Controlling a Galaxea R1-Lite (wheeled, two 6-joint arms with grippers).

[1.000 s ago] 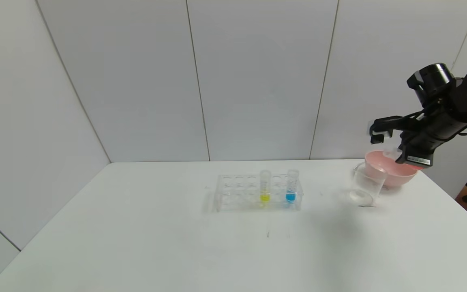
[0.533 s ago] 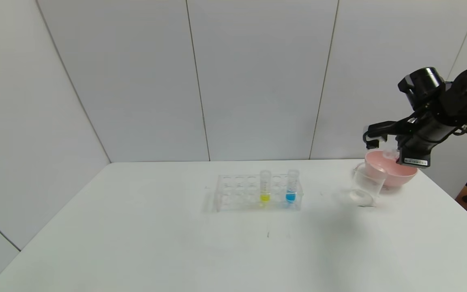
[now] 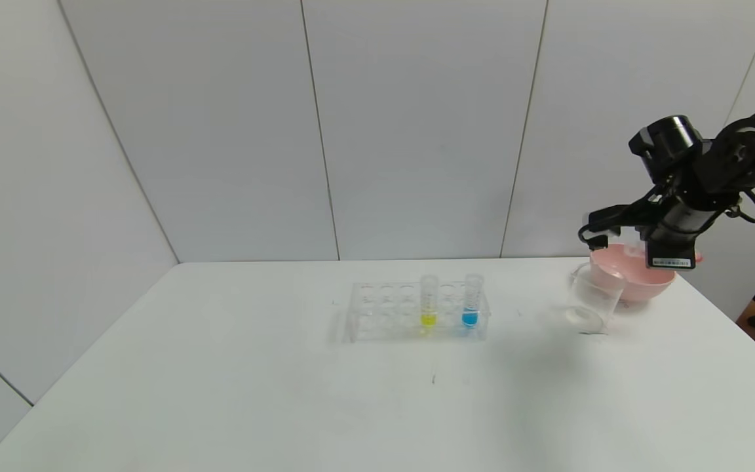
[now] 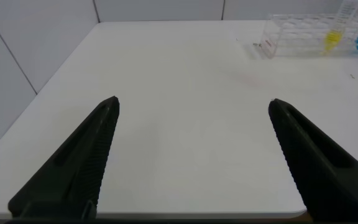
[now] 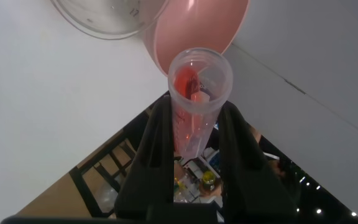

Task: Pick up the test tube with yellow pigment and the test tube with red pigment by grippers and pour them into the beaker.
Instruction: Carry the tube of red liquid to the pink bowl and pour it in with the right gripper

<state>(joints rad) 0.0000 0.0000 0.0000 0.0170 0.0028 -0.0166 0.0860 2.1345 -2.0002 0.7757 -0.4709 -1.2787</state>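
The right end effector (image 3: 620, 231) gripped the red-pigment test tube (image 5: 194, 102) above the pink bowl (image 3: 633, 280), unpoured; the beaker (image 3: 592, 298) looked empty, the yellow-pigment test tube (image 3: 428, 301) remained racked.

A lab-style test bench, judging by the chemistry kit laid out on a plain white table (image 3: 286, 393) inside a booth of pale grey wall panels (image 3: 417, 131). On the tabletop: a clear plastic tube rack (image 3: 417, 313) holding the test tube with yellow pigment (image 3: 428, 301) and a blue-liquid tube (image 3: 472, 300), plus the beaker (image 3: 592, 298) of clear glass just in front of a pink bowl (image 3: 639, 278). Beyond the table's right edge, glimpsed in the right wrist view past the test tube with red pigment (image 5: 194, 99), a dark cluttered room with furniture and shelves.
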